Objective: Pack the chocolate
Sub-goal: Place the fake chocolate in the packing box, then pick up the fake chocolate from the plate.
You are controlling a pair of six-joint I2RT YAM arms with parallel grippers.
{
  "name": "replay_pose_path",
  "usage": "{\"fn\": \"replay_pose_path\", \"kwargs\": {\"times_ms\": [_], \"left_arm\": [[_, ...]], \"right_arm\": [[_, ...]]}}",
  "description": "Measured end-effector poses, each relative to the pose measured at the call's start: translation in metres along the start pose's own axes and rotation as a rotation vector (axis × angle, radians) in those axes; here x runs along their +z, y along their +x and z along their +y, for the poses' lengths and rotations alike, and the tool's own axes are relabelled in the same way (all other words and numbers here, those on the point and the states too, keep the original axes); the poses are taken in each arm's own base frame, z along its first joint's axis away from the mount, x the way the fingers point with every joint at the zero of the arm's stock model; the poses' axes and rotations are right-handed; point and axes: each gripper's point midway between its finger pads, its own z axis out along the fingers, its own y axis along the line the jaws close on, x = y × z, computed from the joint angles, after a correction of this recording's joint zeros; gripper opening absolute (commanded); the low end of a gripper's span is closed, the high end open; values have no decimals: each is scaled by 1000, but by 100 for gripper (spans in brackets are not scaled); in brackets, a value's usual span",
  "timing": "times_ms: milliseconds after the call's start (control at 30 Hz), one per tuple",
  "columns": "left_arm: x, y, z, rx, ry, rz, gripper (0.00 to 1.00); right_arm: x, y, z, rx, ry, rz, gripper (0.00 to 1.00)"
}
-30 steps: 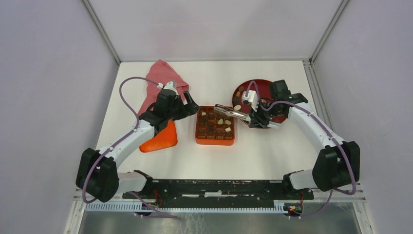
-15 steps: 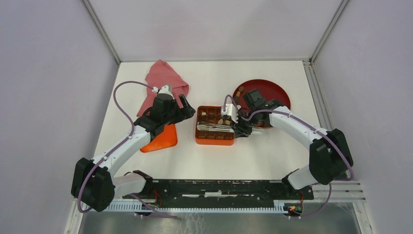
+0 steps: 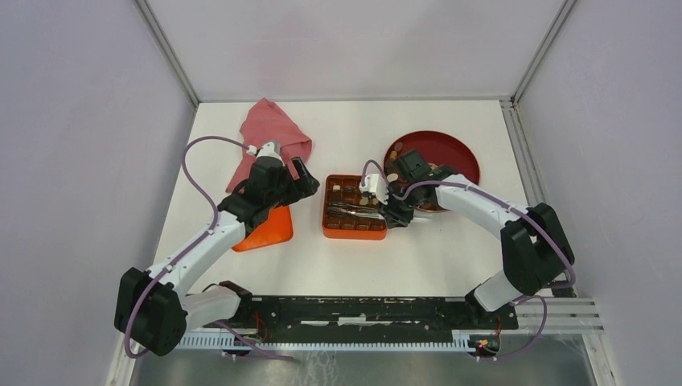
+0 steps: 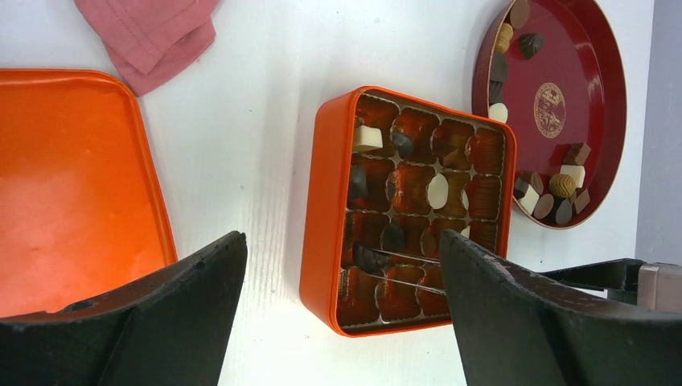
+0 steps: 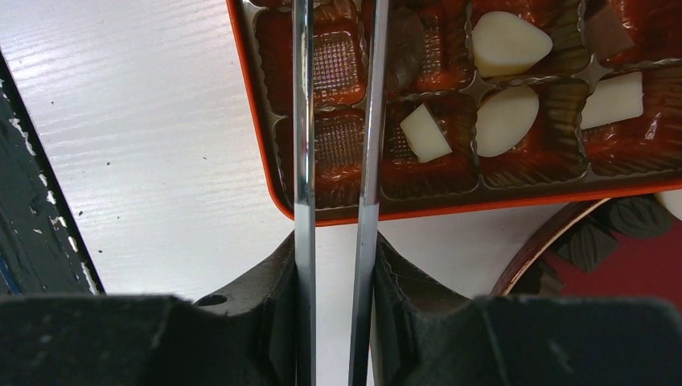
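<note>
The orange gridded box [image 3: 325, 219] sits mid-table with several chocolates in its cells [image 4: 438, 191]. More chocolates [image 4: 563, 186] lie on the dark red plate [image 3: 454, 149]. My right gripper [image 3: 396, 211] is shut on metal tweezers [image 3: 354, 209], which reach left across the box. In the left wrist view the tweezers [image 4: 414, 264] pinch a dark chocolate [image 4: 368, 257] over a cell near the box's left side. In the right wrist view the tweezers [image 5: 304, 161] run between my fingers [image 5: 273, 273], and their tips are out of frame. My left gripper [image 3: 310, 183] is open and empty, just left of the box.
The orange lid [image 3: 265, 229] lies left of the box, under my left arm. A pink cloth [image 3: 269, 129] lies behind it. The plate stands right behind the box's right edge [image 5: 555, 233]. Grey walls close in the white table.
My right gripper has swung left from the plate with the tweezers, which now reach across the box. My left arm has shifted slightly left.
</note>
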Motion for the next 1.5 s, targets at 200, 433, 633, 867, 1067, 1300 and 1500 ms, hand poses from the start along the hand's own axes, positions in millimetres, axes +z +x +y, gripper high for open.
{"fn": "replay_pose_path", "kwargs": {"times_ms": [200,433,633,867,1067,1300,1500], "left_arm": [[0,0,2,-6,-8,-6,94],[0,1,3,-7,-11,-5,94],[0,1,3,-7,-12,-5,94],[-2,0,3,-7,-9,-10,94],[-2,-1,2,-8,-8,-13,94],[-11,-11,-4,-15,22,-51,93],[-17,-21,-12,-21,59,-96,93]], "right_arm": [[2,0,1,0,2,11,41],[1,-5,-2,0,13,2,43],[-2,-13,-6,-3,25,-15,42],[-5,-20,-5,-5,13,-33,41],[-14,-17,-8,28,2,-61,41],[-48,-9,-34,114,70,-147,41],[-67,8,-56,202,126,-177,41]]}}
